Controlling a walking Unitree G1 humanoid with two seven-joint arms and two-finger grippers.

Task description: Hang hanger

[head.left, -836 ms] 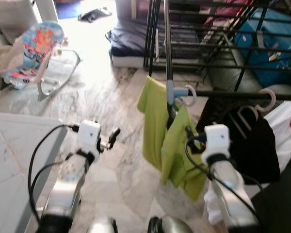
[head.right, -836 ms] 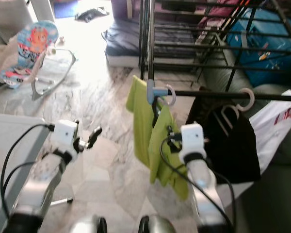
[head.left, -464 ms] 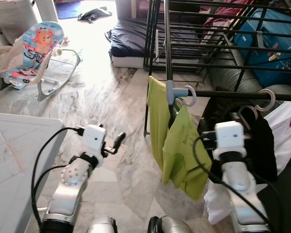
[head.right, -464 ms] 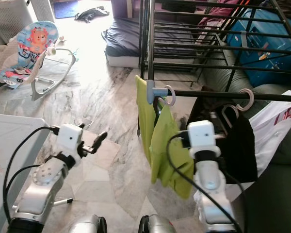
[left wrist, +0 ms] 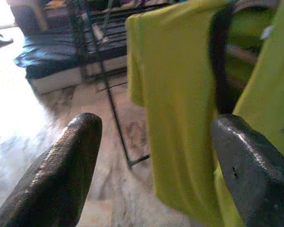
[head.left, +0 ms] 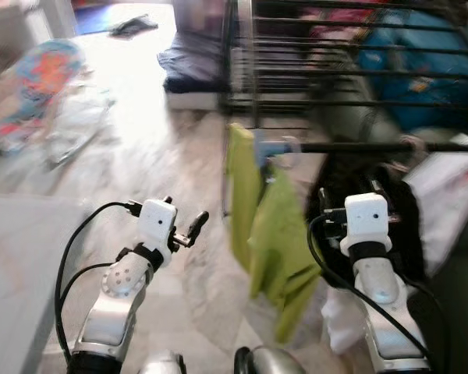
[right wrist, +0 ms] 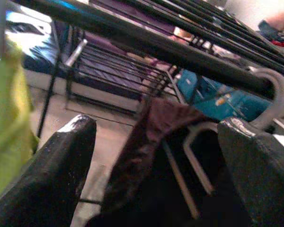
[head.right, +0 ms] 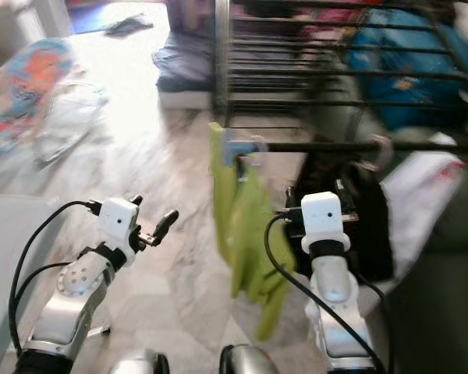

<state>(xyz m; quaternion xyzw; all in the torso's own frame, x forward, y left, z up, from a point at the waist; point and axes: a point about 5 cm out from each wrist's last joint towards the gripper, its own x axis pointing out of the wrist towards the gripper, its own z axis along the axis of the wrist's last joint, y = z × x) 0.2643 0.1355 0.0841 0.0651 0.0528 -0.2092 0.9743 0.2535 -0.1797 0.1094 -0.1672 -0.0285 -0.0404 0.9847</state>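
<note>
The head views have swung and blurred since a moment ago, so the camera moved; the black metal drying rack and its garments hang as before. A lime-green T-shirt hangs from the rack's horizontal bar, with a black garment on a pale plastic hanger beside it. The left gripper faces the T-shirt, fingers spread, empty. The right gripper gapes below the bar.
</note>
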